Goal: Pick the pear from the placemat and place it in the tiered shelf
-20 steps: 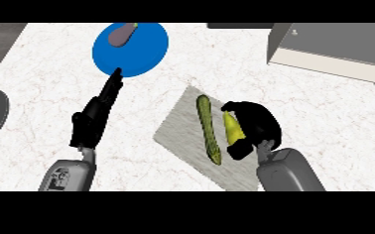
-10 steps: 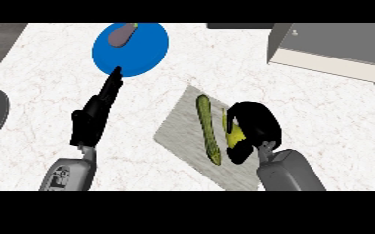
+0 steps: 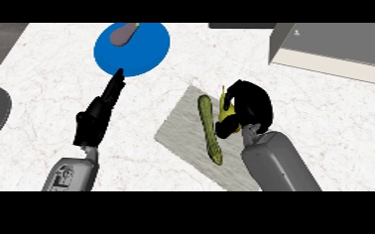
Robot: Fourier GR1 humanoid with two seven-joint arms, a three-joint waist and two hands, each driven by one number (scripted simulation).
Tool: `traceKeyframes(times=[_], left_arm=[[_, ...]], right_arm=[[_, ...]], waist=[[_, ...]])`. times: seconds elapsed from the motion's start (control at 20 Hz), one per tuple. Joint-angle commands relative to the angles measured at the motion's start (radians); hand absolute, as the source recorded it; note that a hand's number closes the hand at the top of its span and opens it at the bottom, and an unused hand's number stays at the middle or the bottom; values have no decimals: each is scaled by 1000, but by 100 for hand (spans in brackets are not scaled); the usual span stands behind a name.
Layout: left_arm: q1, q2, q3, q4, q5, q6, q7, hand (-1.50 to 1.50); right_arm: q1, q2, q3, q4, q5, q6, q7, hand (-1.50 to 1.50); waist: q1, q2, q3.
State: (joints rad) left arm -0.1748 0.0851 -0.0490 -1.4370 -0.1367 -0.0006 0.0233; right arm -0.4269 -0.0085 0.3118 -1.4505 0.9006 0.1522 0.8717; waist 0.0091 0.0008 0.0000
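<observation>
My right hand (image 3: 249, 106) is curled round the yellow-green pear (image 3: 226, 116) over the grey placemat (image 3: 179, 131) at lower centre; only part of the pear and its stem show past the fingers. A long green cucumber (image 3: 210, 129) lies on the placemat just left of that hand. The tiered shelf (image 3: 326, 49) is the grey box at the upper right, well away from the hand. My left hand (image 3: 99, 111) rests open on the counter at the left, fingers pointing up toward the blue plate.
A blue plate (image 3: 143, 54) with a small purple-grey item (image 3: 123, 34) on it sits at the upper left. A dark rounded object (image 3: 2, 109) shows at the left edge. Bare marble counter lies between the placemat and the shelf.
The right hand has closed further round the pear and shifted slightly up the placemat. The left hand has not moved.
</observation>
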Motion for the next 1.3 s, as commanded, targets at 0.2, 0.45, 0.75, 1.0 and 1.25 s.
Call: traceKeyframes(times=[0.2,0.45,0.75,1.0,1.25], left_arm=[[7,-17,-2,27,-12,18,-45,0],[-6,4,19,15,3,-2,7,0],[8,14,24,2,9,-18,-7,0],[-7,-19,-3,-49,-24,26,42,0],[28,-2,11,16,-11,-5,-41,0]], right_arm=[[-64,8,49,-148,-65,-344,92,150],[-92,8,36,-356,44,-263,189,150],[-223,-24,-44,-416,192,-131,317,150],[-287,-49,-106,-452,281,-76,316,150],[-454,-104,-241,-401,307,20,299,150]], waist=[[2,-2,0],[-13,-5,0],[-14,-5,-1],[-12,-5,0],[-11,-3,-1]])
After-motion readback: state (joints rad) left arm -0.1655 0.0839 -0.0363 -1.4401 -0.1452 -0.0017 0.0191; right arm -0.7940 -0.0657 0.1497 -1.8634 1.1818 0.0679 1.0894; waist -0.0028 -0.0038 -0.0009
